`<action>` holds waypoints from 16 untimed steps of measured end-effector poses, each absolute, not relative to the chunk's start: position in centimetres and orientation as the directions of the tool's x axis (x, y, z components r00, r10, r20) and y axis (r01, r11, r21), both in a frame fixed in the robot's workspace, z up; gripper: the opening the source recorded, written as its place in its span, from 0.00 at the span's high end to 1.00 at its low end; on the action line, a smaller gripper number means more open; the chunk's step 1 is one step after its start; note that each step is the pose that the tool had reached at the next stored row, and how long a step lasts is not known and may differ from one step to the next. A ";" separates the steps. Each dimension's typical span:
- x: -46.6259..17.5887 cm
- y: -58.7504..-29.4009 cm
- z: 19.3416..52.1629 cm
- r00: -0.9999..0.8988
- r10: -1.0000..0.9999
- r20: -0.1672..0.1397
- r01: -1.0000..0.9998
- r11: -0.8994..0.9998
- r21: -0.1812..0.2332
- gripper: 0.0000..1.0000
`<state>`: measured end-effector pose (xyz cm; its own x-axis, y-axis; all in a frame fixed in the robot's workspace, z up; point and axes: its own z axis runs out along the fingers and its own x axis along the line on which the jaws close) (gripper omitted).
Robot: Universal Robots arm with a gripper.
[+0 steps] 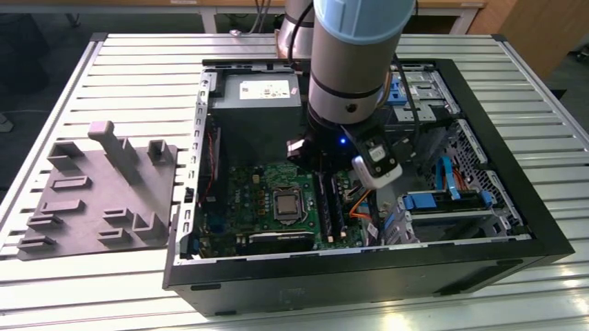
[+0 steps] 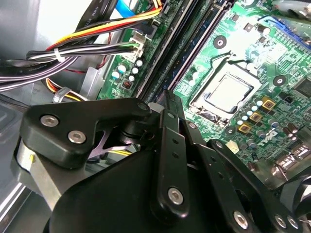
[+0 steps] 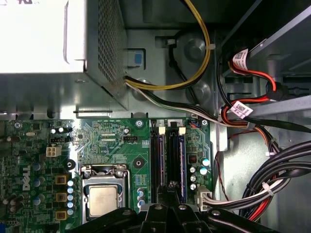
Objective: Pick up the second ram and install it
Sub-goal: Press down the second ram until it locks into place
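Fingers (image 3: pixel 171 190) closed together over motherboard (image 3: pixel 112 141) slots (image 3: pixel 167 160).

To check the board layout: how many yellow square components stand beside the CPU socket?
3 yellow square components in a row beside the CPU socket, first wrist view: one, another, a third. Others may be hidden.
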<state>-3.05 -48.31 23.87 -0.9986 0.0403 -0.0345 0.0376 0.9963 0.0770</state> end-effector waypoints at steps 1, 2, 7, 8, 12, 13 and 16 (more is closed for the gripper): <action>-3.0 -48.3 23.9 -0.999 0.040 -0.034 0.038 0.996 0.077 0.89; -3.0 -48.4 23.9 -0.999 0.040 -0.035 0.038 0.996 0.077 0.89; -3.0 -48.5 23.9 -0.999 0.040 -0.035 0.038 0.996 0.077 0.89; -3.0 -48.5 23.9 -0.999 0.040 -0.034 0.038 0.996 0.077 0.89; -3.0 -48.6 23.9 -0.999 0.040 -0.034 0.038 0.996 0.077 0.89; -3.0 -48.6 23.9 -0.999 0.040 -0.035 0.038 0.996 0.077 0.89; -3.0 -48.7 23.9 -0.999 0.040 -0.034 0.038 0.996 0.077 0.89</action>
<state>-3.05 -48.74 23.88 -0.9986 0.0403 -0.0345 0.0376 0.9963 0.0770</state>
